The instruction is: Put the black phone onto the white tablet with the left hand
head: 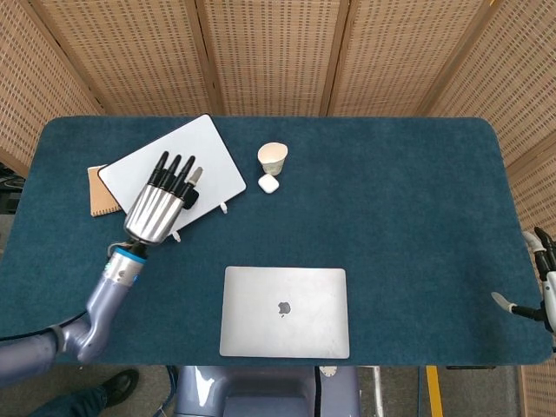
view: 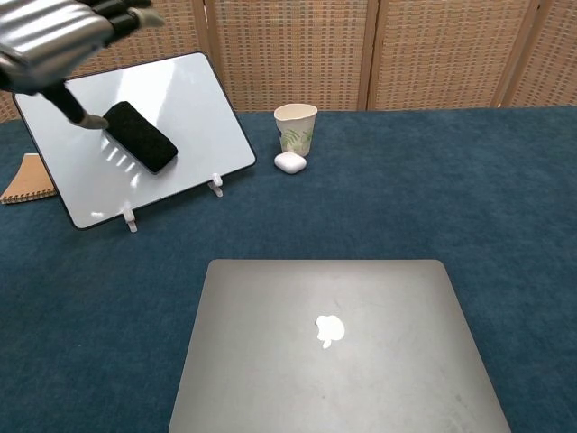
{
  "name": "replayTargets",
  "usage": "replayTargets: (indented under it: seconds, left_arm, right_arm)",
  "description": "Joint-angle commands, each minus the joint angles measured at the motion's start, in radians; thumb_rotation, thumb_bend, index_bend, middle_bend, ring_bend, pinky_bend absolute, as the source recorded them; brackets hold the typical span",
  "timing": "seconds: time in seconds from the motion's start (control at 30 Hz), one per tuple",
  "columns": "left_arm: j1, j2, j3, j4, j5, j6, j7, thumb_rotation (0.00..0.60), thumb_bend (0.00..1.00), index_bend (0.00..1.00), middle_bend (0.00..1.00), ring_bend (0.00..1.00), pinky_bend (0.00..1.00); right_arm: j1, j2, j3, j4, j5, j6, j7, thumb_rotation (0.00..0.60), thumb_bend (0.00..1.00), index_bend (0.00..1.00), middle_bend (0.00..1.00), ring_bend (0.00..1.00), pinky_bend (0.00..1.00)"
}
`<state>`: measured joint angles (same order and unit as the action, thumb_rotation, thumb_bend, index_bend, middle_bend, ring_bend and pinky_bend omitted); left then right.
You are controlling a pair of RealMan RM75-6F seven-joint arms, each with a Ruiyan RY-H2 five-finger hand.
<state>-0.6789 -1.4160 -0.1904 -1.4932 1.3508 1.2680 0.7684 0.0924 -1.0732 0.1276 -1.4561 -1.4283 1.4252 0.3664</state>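
The black phone (view: pixel 140 136) lies flat on the white tablet (view: pixel 194 99), which leans on small feet at the table's back left. My left hand (view: pixel 54 32) hovers raised above the tablet's left part with fingers spread and nothing in it; its thumb tip is close to the phone's upper end. In the head view the left hand (head: pixel 161 204) covers the middle of the tablet (head: pixel 213 156) and hides part of the phone. My right hand (head: pixel 543 287) hangs at the table's far right edge, fingers apart and empty.
A paper cup (view: pixel 296 126) and a white earbud case (view: pixel 290 162) stand just right of the tablet. A closed silver laptop (view: pixel 329 352) lies at the front centre. A brown notebook (view: pixel 22 178) pokes out from under the tablet's left side.
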Motion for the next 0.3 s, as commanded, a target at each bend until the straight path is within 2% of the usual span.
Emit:
replayTargets:
  seconds: [0.03, 0.17, 0.3]
  left_arm:
    - [0.140, 0.143, 0.030, -0.159, -0.005, 0.116, -0.167, 0.600, 0.00, 0.00, 0.00, 0.00, 0.00]
    - [0.251, 0.216, 0.075, -0.244, -0.034, 0.168, -0.328, 0.600, 0.00, 0.00, 0.00, 0.00, 0.00]
    - [0.343, 0.250, 0.131, -0.274, -0.057, 0.194, -0.441, 0.600, 0.00, 0.00, 0.00, 0.00, 0.00]
  right_arm:
    - [-0.001, -0.004, -0.002, -0.009, -0.006, 0.009, -0.021, 0.600, 0.00, 0.00, 0.00, 0.00, 0.00]
    - [-0.002, -0.009, -0.005, -0.020, -0.011, 0.018, -0.056, 0.600, 0.00, 0.00, 0.00, 0.00, 0.00]
    - [-0.004, -0.016, -0.006, -0.027, -0.013, 0.026, -0.085, 0.600, 0.00, 0.00, 0.00, 0.00, 0.00]
